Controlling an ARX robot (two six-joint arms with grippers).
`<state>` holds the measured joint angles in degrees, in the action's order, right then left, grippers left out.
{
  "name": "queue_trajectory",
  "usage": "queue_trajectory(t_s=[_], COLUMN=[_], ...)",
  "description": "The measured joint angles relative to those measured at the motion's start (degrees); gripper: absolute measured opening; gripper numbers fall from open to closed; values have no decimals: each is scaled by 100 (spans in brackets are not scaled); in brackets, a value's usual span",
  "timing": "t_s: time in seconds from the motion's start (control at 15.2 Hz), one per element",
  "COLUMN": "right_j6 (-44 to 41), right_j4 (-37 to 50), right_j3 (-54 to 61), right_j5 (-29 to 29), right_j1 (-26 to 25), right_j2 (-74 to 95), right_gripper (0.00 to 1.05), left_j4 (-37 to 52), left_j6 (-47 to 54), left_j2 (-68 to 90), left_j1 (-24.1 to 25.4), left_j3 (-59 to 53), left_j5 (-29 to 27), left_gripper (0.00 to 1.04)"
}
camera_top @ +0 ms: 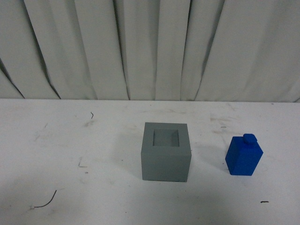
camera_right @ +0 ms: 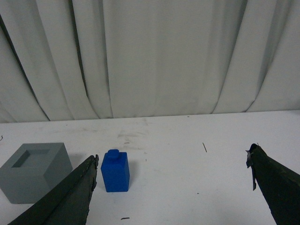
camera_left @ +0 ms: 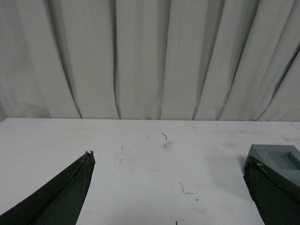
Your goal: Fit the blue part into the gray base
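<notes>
**Setting:** a white table [camera_top: 93, 140], scuffed and smudged, backed by a pleated pale curtain [camera_top: 150, 47]. Your front view shows neither arm.

**Item 1, left gripper [camera_left: 168, 159]:** jaws spread wide, holding nothing, with only bare tabletop in the gap.

**Item 2, right gripper [camera_right: 172, 156]:** jaws equally wide apart and holding nothing.

**Item 3, blue part [camera_top: 243, 157]:** you find it upright on the table, knob on top. It stands at 3 o'clock from the cube and well apart from it. In the right wrist view it sits ahead of the gripper, near one fingertip and untouched.

**Item 4, gray base [camera_top: 166, 157]:** near the table's centre, square recess facing up with nothing in it. One corner shows behind a left finger.

**Item 5, dark curl [camera_top: 47, 200]:** a thin scrap at 8 o'clock from the base.

**Item 6, dark speck [camera_top: 265, 202]:** at 5 o'clock from the blue part.
</notes>
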<state>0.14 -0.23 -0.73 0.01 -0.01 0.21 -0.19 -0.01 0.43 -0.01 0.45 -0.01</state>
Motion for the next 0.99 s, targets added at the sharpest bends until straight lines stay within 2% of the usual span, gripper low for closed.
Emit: queue_trajectory(t_s=[0.99], right_j6=[-2], right_j4=[0], right_j3=[0], right_j5=[0], right_j1=[0], right_j2=[0], right_gripper=[98], left_j4=[0], left_j6=[0], left_j2=[0], left_j1=[0], left_j3=[0], left_j5=[0], left_gripper=[98])
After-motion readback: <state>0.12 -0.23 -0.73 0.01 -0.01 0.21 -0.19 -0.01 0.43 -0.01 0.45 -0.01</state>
